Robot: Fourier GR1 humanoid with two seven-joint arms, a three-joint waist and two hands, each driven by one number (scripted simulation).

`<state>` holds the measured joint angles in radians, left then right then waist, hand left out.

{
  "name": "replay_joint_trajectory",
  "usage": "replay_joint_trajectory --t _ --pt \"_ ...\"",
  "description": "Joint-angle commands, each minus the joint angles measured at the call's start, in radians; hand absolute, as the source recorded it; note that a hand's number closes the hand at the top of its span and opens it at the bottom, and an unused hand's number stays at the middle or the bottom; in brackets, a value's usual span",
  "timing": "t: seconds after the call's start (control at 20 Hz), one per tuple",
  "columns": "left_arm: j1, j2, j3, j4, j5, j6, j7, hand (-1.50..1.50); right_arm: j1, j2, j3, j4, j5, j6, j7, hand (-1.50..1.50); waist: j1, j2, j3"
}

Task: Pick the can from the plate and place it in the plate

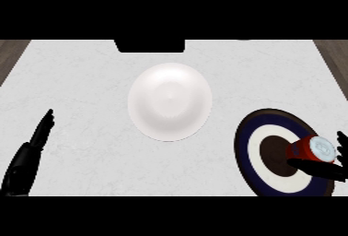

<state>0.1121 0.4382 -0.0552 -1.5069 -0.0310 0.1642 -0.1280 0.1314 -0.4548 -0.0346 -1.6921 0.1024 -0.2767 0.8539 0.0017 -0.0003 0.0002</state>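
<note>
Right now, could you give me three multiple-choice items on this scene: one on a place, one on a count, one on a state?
1. The red can is at the view's: A) left B) middle C) right
2. Plates in sight: A) one B) two C) three
3. The left hand is: A) open, holding nothing B) shut on the can C) pressing a plate

Answers: 1 C, it is on the blue-ringed plate, with the right hand curled round it. 2 B, that one and the white plate. 3 A, its fingers are straight and touch nothing.
</note>
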Motion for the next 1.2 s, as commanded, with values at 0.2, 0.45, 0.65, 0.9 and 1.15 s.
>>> replay_joint_trajectory --t 0.2,0.45,0.65,0.9,1.15 --pt "-0.059 -0.032 0.075 0.081 -0.044 -0.045 -0.011 0.00 -0.013 0.121 -0.003 0.097 0.066 0.006 -0.141 1.50 -0.003 0.000 0.000" --pt "-0.003 -0.063 0.081 0.002 -0.065 -0.092 0.007 0.00 0.002 0.120 -0.049 0.076 0.097 0.046 -0.195 1.50 -0.002 0.000 0.000" --pt "-0.046 -0.079 0.046 0.019 -0.076 -0.076 -0.003 0.00 -0.200 -0.046 0.030 0.193 0.148 0.209 -0.271 1.50 0.058 0.014 0.001" --pt "-0.115 -0.076 0.003 -0.011 -0.078 -0.116 0.002 0.00 -0.324 -0.235 0.213 0.193 0.272 0.447 -0.471 1.50 0.190 0.052 0.001" --pt "-0.138 -0.091 -0.012 0.007 -0.094 -0.107 0.014 0.00 -0.493 -0.313 0.245 0.383 0.348 0.504 -0.709 1.50 0.165 0.046 0.007"
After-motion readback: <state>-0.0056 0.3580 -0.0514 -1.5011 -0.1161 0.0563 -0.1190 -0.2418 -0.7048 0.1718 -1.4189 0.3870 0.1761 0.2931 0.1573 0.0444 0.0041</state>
